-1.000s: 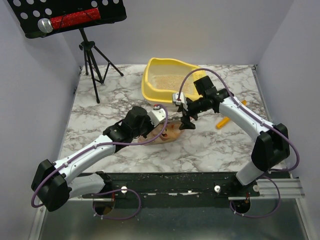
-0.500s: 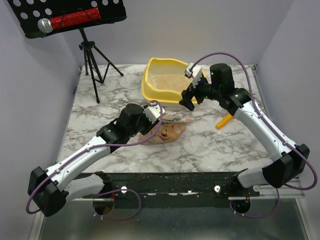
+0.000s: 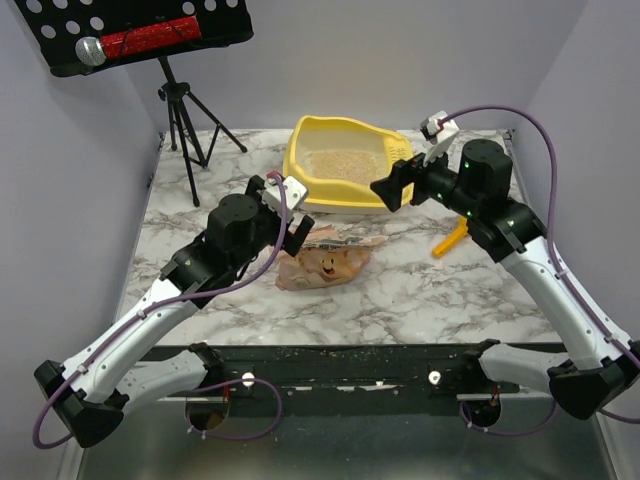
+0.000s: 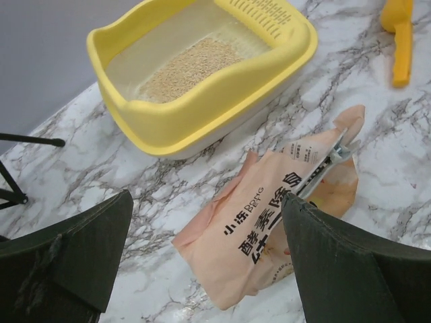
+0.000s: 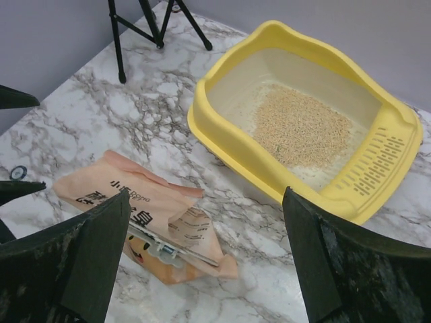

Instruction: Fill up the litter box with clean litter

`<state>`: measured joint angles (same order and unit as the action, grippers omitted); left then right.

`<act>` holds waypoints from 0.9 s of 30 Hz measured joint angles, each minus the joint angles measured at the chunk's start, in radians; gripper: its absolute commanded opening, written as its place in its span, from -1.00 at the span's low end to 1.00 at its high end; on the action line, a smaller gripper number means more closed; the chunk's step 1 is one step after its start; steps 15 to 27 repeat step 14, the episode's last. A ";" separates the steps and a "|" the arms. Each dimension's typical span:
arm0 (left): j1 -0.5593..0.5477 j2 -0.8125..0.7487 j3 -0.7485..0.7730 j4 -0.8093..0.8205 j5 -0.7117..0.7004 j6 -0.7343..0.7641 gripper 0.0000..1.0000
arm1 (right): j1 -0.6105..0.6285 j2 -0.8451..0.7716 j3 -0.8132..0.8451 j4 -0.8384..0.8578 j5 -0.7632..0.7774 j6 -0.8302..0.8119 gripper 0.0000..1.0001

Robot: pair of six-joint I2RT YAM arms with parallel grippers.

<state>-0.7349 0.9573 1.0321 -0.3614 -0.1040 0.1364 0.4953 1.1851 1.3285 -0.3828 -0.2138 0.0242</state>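
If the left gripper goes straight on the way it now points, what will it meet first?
Most likely the litter box, standing on the table just ahead of the open left gripper. The tan-pink bag lies below its path. Depth is hard to judge.

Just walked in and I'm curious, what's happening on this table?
A litter box is being filled with clean litter; a pale patch already lies inside. The bag lies flat on the marble table just in front of the box. The left pincer and right pincer both hang open above the table, holding nothing.
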 measured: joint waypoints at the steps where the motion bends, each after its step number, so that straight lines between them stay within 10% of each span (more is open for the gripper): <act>1: 0.000 -0.001 0.006 0.001 -0.019 -0.011 0.97 | 0.000 -0.017 -0.012 0.010 0.003 0.016 1.00; 27: 0.001 -0.022 0.008 0.039 -0.138 -0.105 0.97 | 0.000 -0.160 -0.097 0.031 0.150 0.082 1.00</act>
